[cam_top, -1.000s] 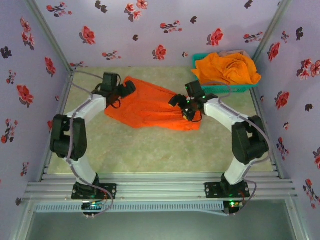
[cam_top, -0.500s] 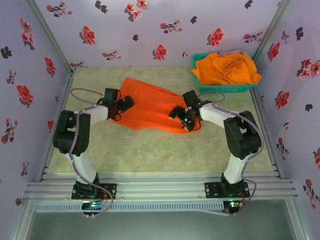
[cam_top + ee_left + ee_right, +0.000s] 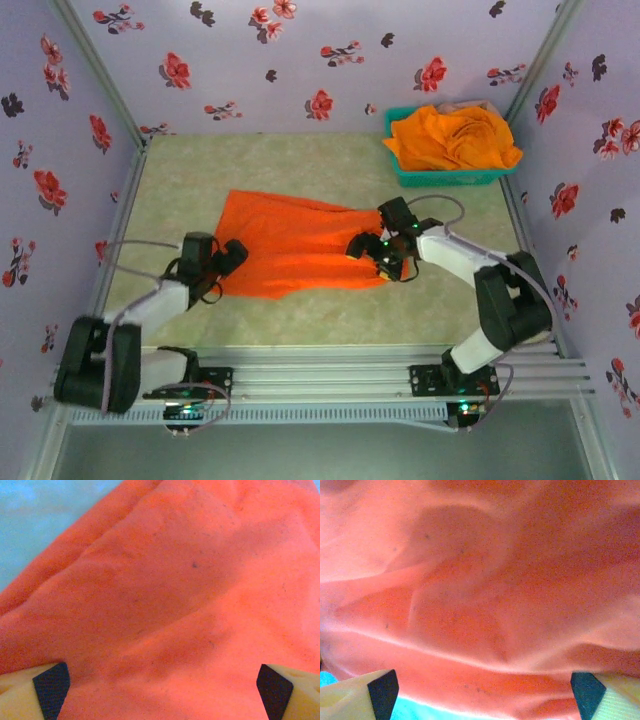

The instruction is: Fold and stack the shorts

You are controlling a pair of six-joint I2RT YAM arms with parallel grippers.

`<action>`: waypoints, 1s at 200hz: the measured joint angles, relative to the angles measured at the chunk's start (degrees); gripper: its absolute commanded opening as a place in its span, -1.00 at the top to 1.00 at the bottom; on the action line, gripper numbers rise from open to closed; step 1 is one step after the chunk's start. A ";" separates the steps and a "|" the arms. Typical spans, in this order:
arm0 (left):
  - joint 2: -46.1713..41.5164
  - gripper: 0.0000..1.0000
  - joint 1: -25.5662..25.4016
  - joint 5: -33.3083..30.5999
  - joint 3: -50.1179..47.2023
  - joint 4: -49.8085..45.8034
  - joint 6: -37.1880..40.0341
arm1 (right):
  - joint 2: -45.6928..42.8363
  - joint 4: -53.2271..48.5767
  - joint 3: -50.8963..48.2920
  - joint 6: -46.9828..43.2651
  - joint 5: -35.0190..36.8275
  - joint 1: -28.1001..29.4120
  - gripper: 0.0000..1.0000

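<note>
The soft, matte orange shorts [image 3: 295, 245] lie spread in a broad, shallow-creased sheet on the pale marbled bench [image 3: 300, 320], nearer than and left of the teal plastic basket [image 3: 450, 178]. The right hand [image 3: 378, 258] sits at the cloth's edge closest to the basket and the left hand [image 3: 228, 260] at the edge farthest from it, both spread wide, clamping nothing. Crumpled orange cloth [image 3: 455, 138] heaps inside the basket.
</note>
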 measured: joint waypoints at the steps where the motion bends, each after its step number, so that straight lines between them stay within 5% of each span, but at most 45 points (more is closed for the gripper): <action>1: -0.46 -0.99 0.00 -0.07 -0.15 -0.22 -0.02 | -0.20 -0.09 -0.04 0.00 -0.02 0.00 -0.87; 54: -20.04 -0.99 0.00 1.09 1.55 -5.88 -0.57 | -6.03 -2.54 5.44 -1.95 -0.11 0.00 -0.95; 111: -12.00 -0.98 -2.51 9.49 2.27 4.17 -3.06 | 9.05 -0.96 21.90 -1.44 -3.34 3.02 -0.94; 200: -3.78 -0.99 -7.15 7.52 -8.33 13.64 -6.34 | 28.59 0.13 34.82 0.02 -8.31 4.83 -0.92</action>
